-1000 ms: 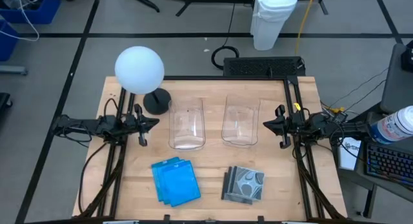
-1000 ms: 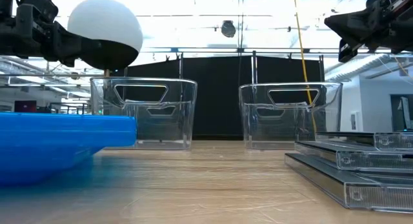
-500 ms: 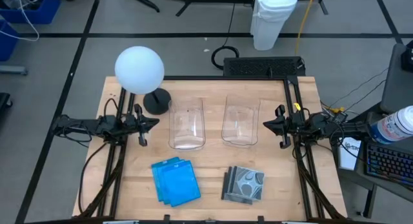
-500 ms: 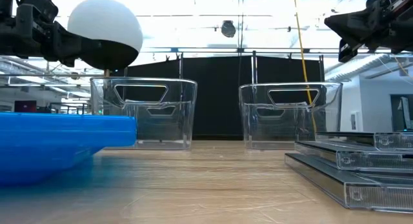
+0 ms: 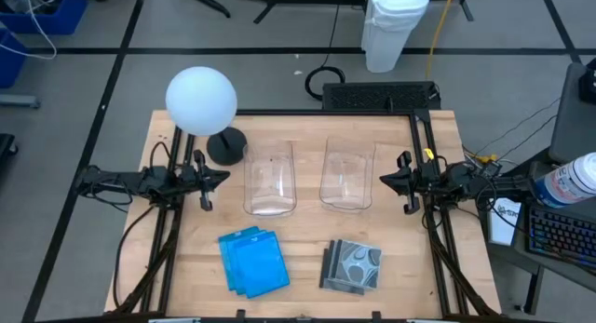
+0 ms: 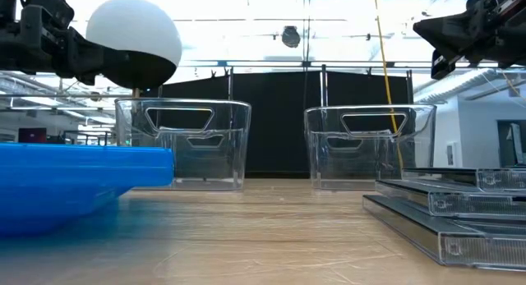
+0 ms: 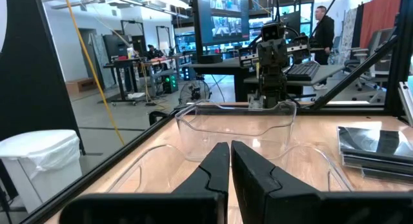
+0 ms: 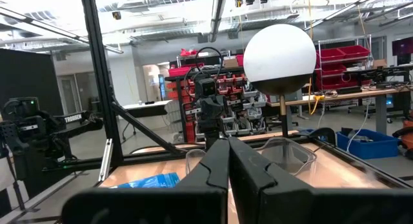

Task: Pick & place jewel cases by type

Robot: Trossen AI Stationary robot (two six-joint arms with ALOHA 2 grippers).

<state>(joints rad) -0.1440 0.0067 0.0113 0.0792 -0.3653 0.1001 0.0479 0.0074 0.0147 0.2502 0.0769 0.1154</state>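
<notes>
A fanned pile of bright blue jewel cases lies flat on the table's near left; it fills the low view's left. A pile of clear jewel cases with grey-black inserts lies near right, also in the low view and the left wrist view. My left gripper hovers shut at the table's left, level with the bins, pointing right. My right gripper hovers shut at the table's right, pointing left. Both hang well above the table.
Two clear rectangular bins stand side by side mid-table, the left bin and the right bin, between the grippers. A white globe lamp on a black base stands at the far left. Bare wood lies between the bins and the piles.
</notes>
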